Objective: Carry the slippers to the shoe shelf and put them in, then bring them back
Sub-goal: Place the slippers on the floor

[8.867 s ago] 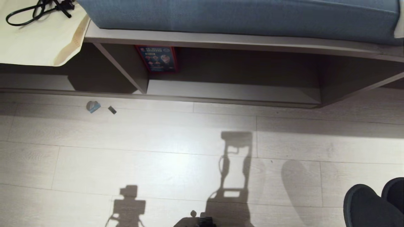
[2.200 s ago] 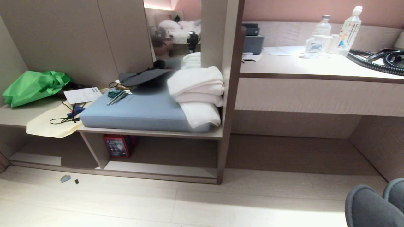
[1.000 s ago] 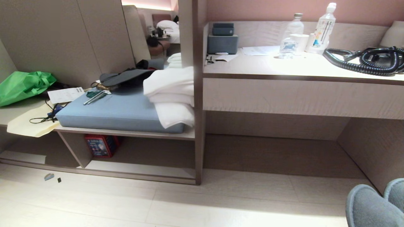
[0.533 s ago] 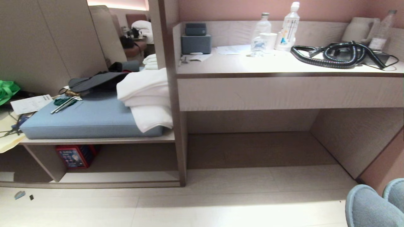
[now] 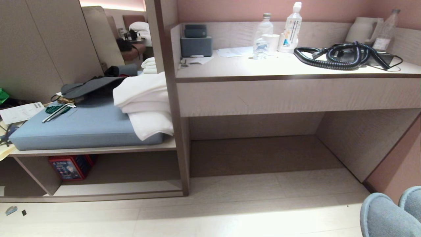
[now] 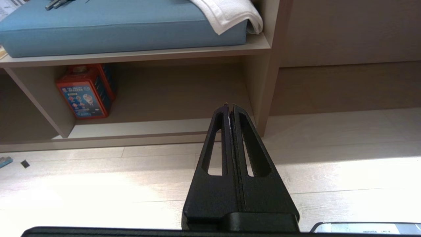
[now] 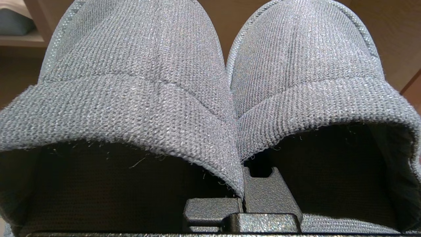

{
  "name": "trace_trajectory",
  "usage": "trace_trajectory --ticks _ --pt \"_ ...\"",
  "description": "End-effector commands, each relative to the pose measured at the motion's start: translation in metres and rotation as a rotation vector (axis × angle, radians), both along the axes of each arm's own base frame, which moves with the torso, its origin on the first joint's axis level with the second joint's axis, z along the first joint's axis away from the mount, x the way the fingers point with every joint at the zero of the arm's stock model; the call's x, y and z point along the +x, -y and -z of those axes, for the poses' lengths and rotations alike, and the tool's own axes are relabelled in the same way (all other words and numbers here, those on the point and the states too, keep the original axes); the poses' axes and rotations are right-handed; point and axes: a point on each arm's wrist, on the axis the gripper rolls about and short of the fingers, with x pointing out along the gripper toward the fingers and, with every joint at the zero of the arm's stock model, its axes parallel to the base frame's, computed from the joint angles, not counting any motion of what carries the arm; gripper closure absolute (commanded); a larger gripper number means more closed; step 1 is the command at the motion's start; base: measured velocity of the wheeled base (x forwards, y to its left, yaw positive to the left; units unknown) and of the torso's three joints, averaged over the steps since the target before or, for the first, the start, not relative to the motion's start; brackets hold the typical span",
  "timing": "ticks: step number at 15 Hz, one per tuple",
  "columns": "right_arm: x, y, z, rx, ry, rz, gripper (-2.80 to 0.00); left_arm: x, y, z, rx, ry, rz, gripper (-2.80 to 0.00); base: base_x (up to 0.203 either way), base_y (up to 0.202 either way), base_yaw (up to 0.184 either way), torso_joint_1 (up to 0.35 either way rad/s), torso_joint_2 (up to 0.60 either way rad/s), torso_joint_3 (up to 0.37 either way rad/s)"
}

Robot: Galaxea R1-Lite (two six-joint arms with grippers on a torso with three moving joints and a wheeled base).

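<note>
Grey knit slippers pinched in right gripper; view swung right, shoe shelf now eight o'clock: return leg. Left gripper closed, empty.

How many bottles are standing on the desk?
3. A clear bottle and a taller white-capped bottle stand beside the cup; a third bottle stands at the far right by the coiled hose.

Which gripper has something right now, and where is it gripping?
The right gripper holds both slippers, pinched together by their adjoining inner rims at the openings. The left gripper is shut on nothing.
</note>
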Motion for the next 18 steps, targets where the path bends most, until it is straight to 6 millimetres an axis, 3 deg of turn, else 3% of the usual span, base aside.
trace_trajectory --ticks 1,18 --pt "0.0001 0.0000 0.0002 -0.001 -0.001 0.000 0.00 0.0000 0.0000 0.0000 0.000 0.001 -0.001 0.00 0.000 0.000 0.000 0.000 0.00 0.000" --pt "0.0002 0.0000 0.0001 -0.028 -0.001 0.000 0.00 0.0000 0.0000 0.0000 -0.003 0.001 -0.001 0.00 0.000 0.000 0.000 0.003 0.00 -0.169"
